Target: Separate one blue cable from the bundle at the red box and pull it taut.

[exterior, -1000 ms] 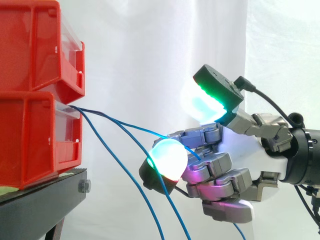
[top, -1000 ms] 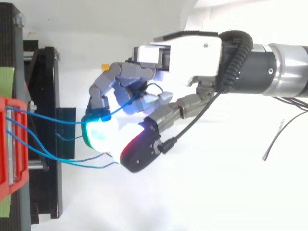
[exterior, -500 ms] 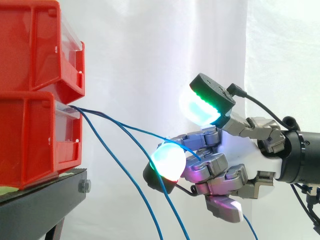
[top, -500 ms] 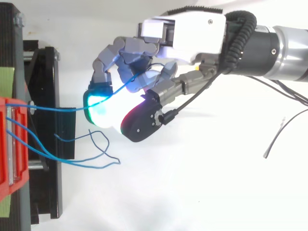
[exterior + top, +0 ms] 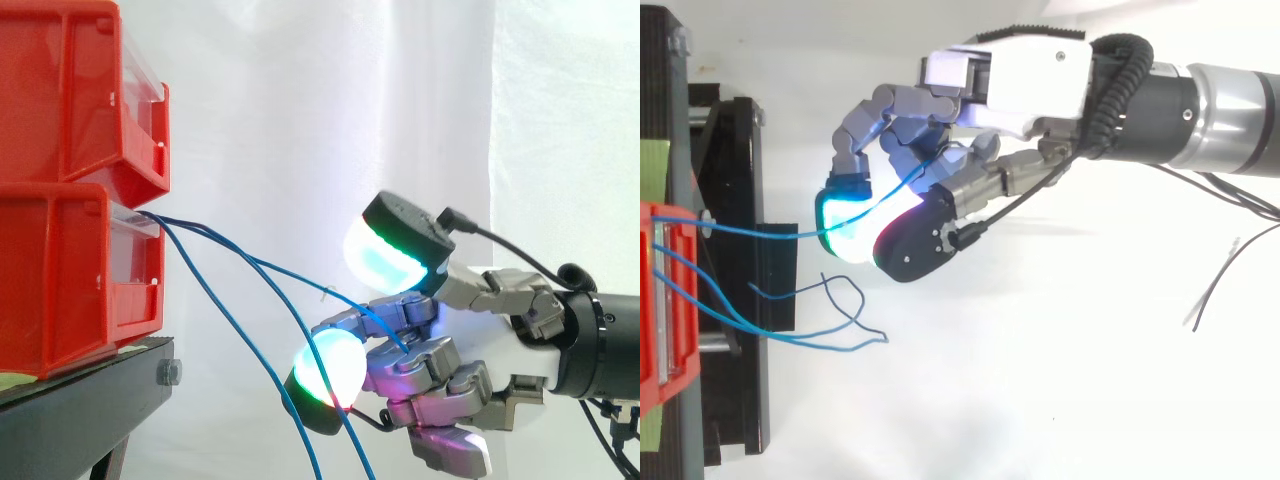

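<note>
Beside the stacked red plastic bins, the grey-fingered robot hand grips one thin blue cable, clear of the slack ones; separation looks done, so next comes pulling it taut.

We identify the hand by its white palm housing and grey metallic finger links. Its thick pads glow cyan-white, edged green and red, on black backings. Magenta light tints the lower links. The wrist is black; the arm is silver-grey.
</note>
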### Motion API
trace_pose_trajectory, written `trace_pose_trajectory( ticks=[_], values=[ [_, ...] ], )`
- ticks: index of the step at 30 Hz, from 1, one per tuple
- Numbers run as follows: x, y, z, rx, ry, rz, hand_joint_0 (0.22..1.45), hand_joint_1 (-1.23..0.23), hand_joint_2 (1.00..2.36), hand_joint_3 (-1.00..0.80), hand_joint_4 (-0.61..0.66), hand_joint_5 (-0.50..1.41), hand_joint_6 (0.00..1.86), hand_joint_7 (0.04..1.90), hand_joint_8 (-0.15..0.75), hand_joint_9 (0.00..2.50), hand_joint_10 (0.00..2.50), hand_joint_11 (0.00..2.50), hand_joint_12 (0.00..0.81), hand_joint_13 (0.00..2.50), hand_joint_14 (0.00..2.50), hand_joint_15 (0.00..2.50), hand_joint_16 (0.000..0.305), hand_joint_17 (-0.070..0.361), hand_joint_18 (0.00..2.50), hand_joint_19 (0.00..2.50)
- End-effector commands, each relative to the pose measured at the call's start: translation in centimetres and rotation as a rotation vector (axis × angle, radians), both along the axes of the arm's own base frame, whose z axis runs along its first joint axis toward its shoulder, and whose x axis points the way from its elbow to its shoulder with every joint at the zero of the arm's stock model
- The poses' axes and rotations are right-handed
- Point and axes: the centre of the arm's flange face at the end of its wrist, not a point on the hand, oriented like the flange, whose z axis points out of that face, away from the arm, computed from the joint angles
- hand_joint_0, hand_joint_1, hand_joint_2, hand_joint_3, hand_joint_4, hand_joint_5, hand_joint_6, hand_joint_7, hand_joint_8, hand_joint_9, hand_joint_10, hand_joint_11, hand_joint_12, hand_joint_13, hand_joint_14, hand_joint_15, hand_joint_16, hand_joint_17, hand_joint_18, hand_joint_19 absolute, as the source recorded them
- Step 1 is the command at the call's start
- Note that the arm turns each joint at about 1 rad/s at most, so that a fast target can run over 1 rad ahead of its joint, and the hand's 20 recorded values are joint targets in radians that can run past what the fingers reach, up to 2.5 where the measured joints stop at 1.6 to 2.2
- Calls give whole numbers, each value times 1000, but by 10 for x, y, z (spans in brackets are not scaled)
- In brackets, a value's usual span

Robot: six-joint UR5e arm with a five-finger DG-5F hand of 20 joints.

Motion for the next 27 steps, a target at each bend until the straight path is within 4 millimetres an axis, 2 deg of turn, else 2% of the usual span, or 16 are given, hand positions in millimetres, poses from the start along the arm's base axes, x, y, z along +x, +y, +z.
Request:
trace_pose_trajectory(
  ticks=[1, 2, 3, 15, 27],
  values=[
    [0, -4, -3, 14, -5, -2, 575, -485, 1000, -496, 284, -182, 911, 915, 453, 725, 2500, 1945, 679, 1568, 2500, 1510, 232, 174, 1937, 689],
    [0, -4, -3, 15, -5, -2, 587, -492, 1002, -470, 278, -182, 910, 921, 446, 722, 2500, 1950, 681, 1566, 2500, 1503, 231, 173, 1922, 704],
    [0, -5, -3, 17, -4, -2, 590, -496, 1004, -455, 278, -182, 910, 922, 445, 722, 2500, 1949, 679, 1562, 2500, 1500, 77, 172, 1917, 700],
    [3, -13, 4, 26, -30, -10, 611, -555, 1012, -345, 258, -188, 911, 921, 427, 656, 2500, 1927, 663, 1484, 2500, 1500, 74, 167, 1839, 703],
    [6, -20, 13, 33, -18, -25, 603, -567, 1010, -381, 255, -184, 914, 932, 423, 632, 2500, 1850, 624, 1418, 2500, 1417, 71, 159, 1772, 689]
  ],
)
